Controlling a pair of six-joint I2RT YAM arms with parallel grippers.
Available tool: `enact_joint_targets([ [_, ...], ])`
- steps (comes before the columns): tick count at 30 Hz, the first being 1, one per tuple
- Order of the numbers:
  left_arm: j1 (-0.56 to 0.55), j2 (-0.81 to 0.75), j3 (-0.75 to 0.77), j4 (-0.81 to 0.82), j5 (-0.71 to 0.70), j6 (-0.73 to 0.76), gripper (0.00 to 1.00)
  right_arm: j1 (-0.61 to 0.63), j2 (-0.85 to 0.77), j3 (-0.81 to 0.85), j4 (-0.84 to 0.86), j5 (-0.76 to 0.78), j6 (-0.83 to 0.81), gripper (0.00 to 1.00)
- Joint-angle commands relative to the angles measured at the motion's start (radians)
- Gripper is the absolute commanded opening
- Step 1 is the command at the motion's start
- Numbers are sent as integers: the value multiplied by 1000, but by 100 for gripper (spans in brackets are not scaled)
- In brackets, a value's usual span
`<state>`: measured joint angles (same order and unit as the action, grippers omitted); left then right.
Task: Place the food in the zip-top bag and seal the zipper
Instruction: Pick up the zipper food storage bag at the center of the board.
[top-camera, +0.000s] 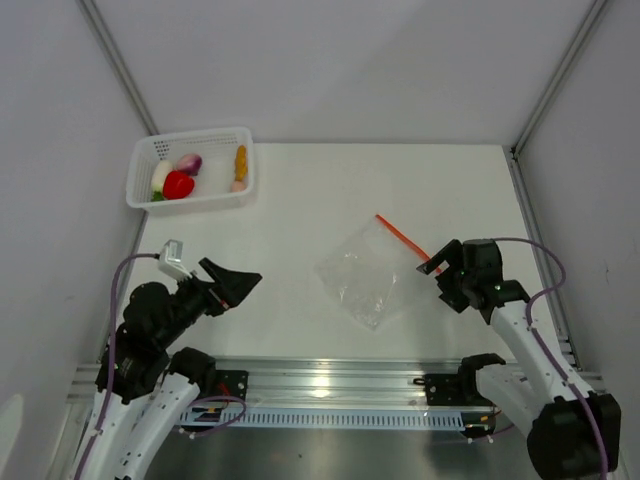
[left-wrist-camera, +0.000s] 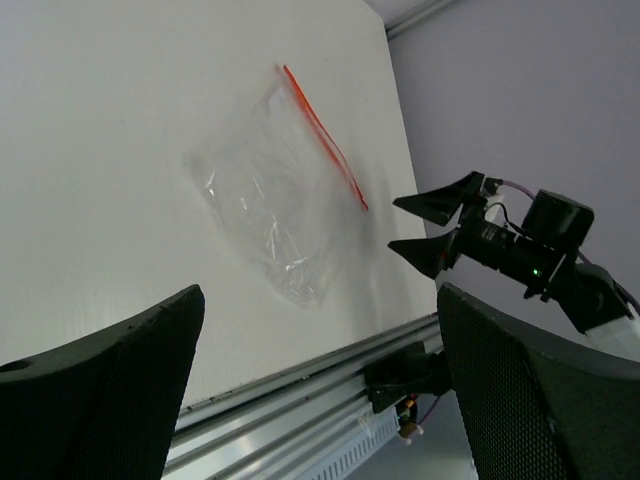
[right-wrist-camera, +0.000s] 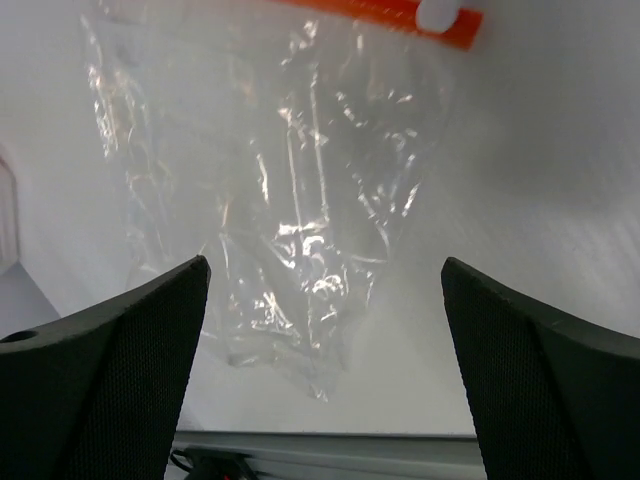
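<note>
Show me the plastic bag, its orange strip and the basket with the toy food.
zip-top bag (top-camera: 362, 275): overhead view, crinkled middle.
zipper (top-camera: 402, 235): overhead view, mid-strip.
white basket (top-camera: 190, 200): overhead view, near wall.

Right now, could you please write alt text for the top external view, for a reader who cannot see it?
An empty clear zip-top bag with an orange-red zipper lies flat mid-table between two open grippers, the left gripper and the right gripper. The toy food sits in a white basket at the far left corner.

The right wrist view's edges crop the zip-top bag (right-wrist-camera: 290, 200) and zipper (right-wrist-camera: 400, 15).
</note>
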<state>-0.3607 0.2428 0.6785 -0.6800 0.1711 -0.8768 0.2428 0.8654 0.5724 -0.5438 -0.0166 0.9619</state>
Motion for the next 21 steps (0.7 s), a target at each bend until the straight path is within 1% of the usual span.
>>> enact_joint_targets([
  [1, -1, 41, -27, 40, 126, -59, 99, -147, 72, 4, 96, -187, -112, 100],
  [4, -1, 99, -20, 77, 241, 1, 100, -206, 104, -8, 103, -209, -129, 100],
  [5, -1, 116, -22, 86, 276, 10, 100, -217, 112, -20, 142, -224, -126, 99],
  [7, -1, 125, -22, 82, 281, 19, 99, -243, 136, -54, 174, -255, -117, 99],
  [8, -1, 122, -22, 85, 286, 21, 100, -266, 147, -60, 201, -255, -120, 97],
  [16, -1, 67, -4, 91, 286, 65, 99, -350, 260, -89, 292, -286, -126, 95],
  [18, -1, 73, 12, 83, 286, 75, 100, -352, 290, -109, 352, -307, -117, 95],
  [19, -1, 78, 15, 80, 288, 79, 99, -353, 303, -114, 372, -316, -115, 90],
  [21, -1, 87, 21, 83, 298, 81, 100, -355, 357, -120, 424, -339, -114, 88],
])
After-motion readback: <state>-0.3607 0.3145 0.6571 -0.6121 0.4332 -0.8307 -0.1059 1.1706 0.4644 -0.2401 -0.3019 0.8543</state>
